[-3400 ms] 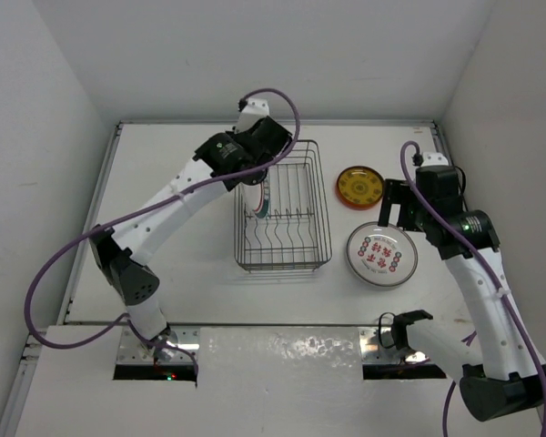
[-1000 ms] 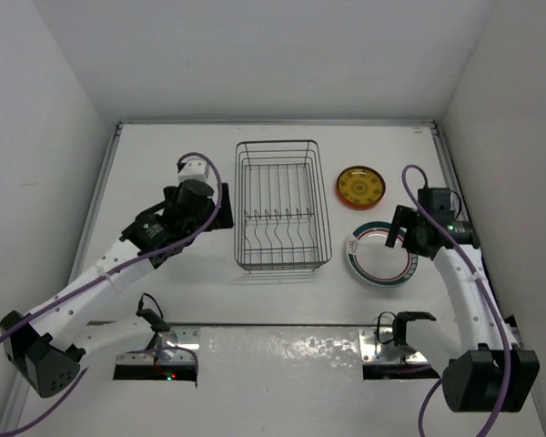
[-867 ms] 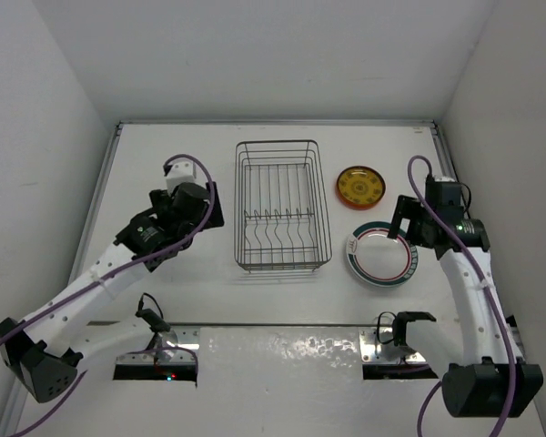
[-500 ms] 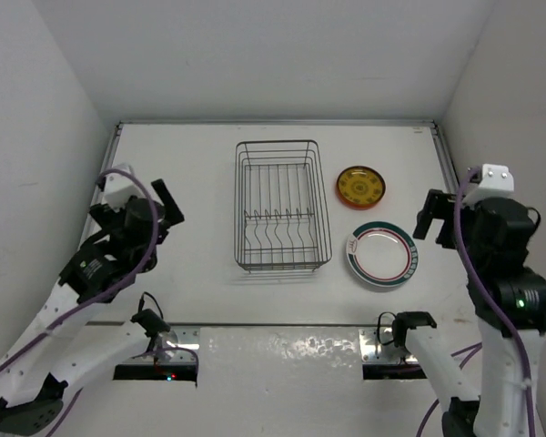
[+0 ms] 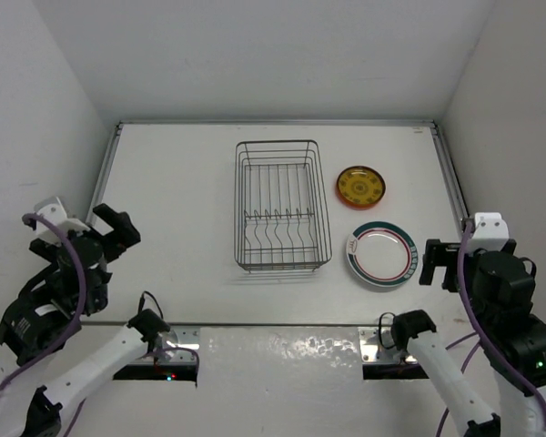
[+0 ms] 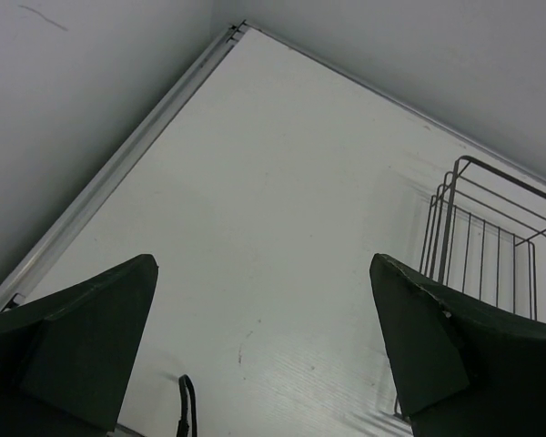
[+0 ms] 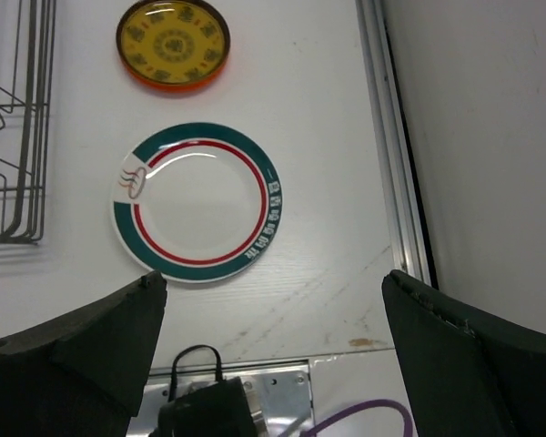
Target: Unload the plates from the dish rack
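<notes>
Bright, even light from above, sharp views, only a faint shadow by the dish rack [image 5: 282,205].

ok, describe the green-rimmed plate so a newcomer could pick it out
Find the wire dish rack at the centre of the table and look to its right. The green-rimmed plate lies flat there, toward the near edge. It is larger, with a white centre and red ring, unlike the small amber plate behind it.

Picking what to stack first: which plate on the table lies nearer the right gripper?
The larger white plate with the green and red rim; the smaller amber plate sits farther back, beyond it.
</notes>
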`<state>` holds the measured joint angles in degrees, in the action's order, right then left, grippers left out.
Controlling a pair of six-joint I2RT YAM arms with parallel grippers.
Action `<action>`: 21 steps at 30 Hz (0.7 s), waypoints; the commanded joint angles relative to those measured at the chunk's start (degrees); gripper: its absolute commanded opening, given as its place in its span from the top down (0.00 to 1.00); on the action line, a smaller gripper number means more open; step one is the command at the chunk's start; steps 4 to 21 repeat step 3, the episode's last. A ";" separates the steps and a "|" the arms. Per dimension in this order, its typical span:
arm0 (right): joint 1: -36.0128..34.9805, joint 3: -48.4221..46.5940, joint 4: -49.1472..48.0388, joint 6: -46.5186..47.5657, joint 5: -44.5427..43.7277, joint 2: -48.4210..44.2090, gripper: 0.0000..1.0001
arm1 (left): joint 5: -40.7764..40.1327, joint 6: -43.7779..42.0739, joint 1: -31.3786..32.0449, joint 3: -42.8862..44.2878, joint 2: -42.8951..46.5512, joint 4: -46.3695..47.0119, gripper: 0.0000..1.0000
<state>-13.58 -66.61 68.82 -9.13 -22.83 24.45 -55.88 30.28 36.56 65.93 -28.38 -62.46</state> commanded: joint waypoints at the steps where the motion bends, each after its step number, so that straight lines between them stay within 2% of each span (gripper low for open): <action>1: -0.92 -0.01 -0.44 -0.10 -3.45 0.42 0.01 | 0.68 -0.49 -0.34 0.87 0.43 -0.65 0.00; 21: -1.00 -0.27 -0.53 0.07 -3.36 0.69 0.01 | 0.59 -0.49 -0.43 0.69 0.35 -0.65 0.00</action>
